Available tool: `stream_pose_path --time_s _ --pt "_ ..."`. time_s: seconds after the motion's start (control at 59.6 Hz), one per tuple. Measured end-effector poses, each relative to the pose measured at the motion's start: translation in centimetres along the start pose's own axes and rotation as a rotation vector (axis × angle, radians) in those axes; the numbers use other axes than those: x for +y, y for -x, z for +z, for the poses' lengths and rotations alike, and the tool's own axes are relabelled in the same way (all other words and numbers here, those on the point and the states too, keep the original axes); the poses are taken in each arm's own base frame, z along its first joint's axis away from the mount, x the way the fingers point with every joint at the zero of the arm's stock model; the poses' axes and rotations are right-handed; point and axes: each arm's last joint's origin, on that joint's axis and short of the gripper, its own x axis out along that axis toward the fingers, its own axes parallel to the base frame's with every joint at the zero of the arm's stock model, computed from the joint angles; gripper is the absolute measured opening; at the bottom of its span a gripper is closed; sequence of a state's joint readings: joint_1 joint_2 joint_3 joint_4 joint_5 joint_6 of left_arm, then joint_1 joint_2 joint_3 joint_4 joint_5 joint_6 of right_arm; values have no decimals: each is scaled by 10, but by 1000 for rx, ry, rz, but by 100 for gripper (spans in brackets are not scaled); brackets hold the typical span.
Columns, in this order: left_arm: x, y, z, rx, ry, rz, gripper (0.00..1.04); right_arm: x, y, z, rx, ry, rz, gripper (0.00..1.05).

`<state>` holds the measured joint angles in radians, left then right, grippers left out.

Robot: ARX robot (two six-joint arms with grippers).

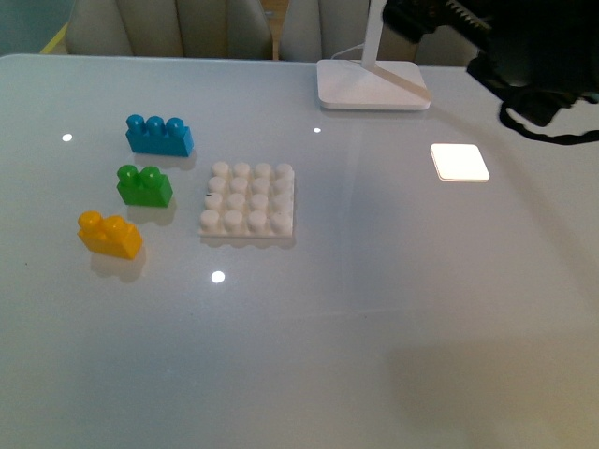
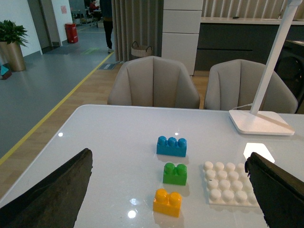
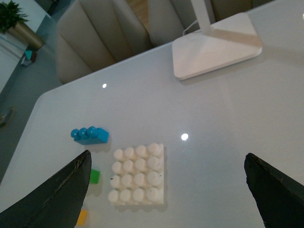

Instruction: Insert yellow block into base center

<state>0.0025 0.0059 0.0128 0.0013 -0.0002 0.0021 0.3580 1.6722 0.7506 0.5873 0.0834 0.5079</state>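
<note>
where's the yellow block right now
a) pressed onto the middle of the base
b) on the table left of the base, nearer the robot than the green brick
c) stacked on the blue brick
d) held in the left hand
B: the yellow block sits on the table left of the base, just in front of the green brick, and the base's studs are all bare.

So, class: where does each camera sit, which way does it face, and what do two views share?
Front: on the robot's body, looking down at the table; right arm shows far right.
Left wrist: low, facing the chairs across the yellow block; its open fingers show.
Right wrist: high, looking down at the base; its open fingers show.
Both wrist views share the base.
</note>
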Motion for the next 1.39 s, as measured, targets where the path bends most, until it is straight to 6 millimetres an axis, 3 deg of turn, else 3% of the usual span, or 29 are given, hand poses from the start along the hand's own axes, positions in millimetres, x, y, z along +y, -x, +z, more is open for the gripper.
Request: stream_pose_path --time_s 0.201,0.285,0.336,0.47,0.722,0.973,1.242,1.393 --pt "0 0 0 0 0 0 97 -7 42 23 -108 27 -6 96" --pt "0 0 0 0 0 -1 97 -19 64 26 -328 169 -97 81" --pt "0 0 0 0 0 0 97 -31 79 23 -370 265 -126 72" --pt "0 0 0 0 0 0 97 -57 115 13 -389 370 -176 48" --pt "0 0 0 0 0 0 97 -72 143 -7 -377 412 -177 2" --pt "0 0 0 0 0 0 97 -88 167 -19 -373 419 -183 2" --pt "0 0 0 0 0 0 97 -92 179 -37 -372 420 -182 2" --pt "0 0 0 0 0 0 97 -90 187 -36 -389 422 -178 2"
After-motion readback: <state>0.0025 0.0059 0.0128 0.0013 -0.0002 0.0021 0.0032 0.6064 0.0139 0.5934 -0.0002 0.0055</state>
